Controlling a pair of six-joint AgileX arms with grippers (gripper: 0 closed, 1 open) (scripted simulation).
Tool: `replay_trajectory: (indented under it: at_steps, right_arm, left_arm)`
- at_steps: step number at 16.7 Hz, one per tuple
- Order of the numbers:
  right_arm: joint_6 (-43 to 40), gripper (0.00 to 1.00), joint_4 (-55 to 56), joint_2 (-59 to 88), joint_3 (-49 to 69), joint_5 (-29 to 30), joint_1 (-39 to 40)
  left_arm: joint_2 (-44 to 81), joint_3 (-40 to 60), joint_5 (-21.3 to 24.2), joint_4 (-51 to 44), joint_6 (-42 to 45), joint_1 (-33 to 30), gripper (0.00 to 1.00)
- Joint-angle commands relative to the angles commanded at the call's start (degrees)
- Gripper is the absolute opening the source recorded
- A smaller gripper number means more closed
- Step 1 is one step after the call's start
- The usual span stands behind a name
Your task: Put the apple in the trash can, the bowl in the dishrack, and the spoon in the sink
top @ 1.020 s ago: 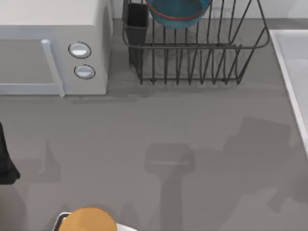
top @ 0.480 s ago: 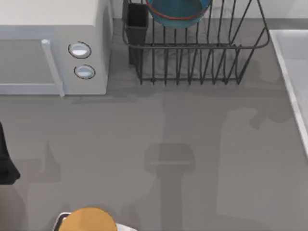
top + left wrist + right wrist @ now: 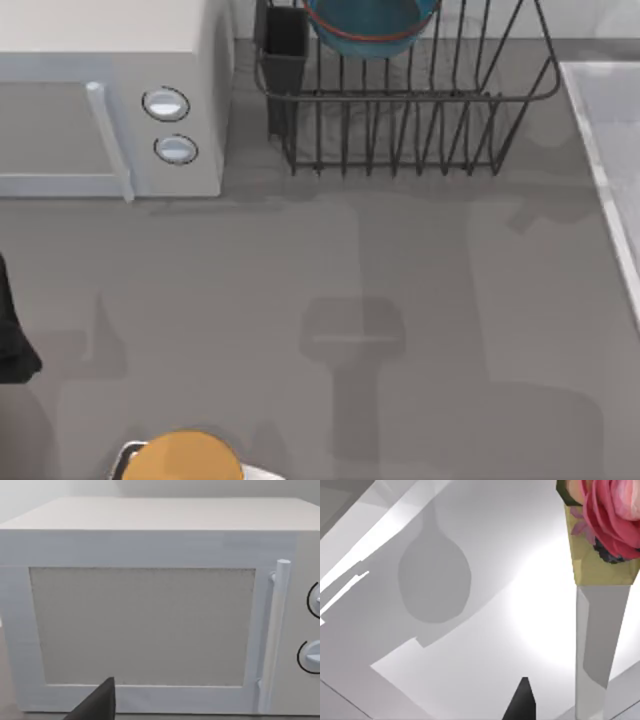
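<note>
Since a second ago only the shadows on the table (image 3: 250, 260) have shifted, the right one sliding toward the sink (image 3: 615, 140). The bowl (image 3: 370, 20) stays in the dishrack (image 3: 420, 120), well apart from both grippers. The left gripper (image 3: 97, 705) faces the microwave (image 3: 145, 625). The right gripper (image 3: 521, 702) hangs over the sink, a rose-printed bar (image 3: 597, 630) just beside it. Whether either is open or closed cannot be told.

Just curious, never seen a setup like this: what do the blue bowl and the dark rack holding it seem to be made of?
The deep blue bowl looks like glazed ceramic, judging by its smooth colour and thin reddish-brown rim. The dark wire dishrack looks like coated or painted metal: thin rigid bars, matte finish.
</note>
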Motion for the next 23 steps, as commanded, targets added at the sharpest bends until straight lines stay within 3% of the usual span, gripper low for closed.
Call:
replay_trajectory:
  at_steps: [7,16,22,23]
  right_arm:
    - [-0.01,0.0,0.81,-0.38,-0.95,-0.05,-0.18]
    - [-0.14,0.0,16.34,-7.7,-24.67,-0.12,0.04]
    - [-0.11,0.0,18.77,-8.7,-27.49,-0.13,-0.07]
    - [-0.11,0.08,18.77,-8.7,-27.49,-0.13,-0.07]
  left_arm:
    - [0.0,0.0,0.0,0.0,0.0,0.0,1.0]
    - [0.0,0.0,0.0,0.0,0.0,0.0,1.0]
    - [0.0,0.0,0.0,0.0,0.0,0.0,1.0]
    - [0.0,0.0,0.0,0.0,0.0,0.0,1.0]
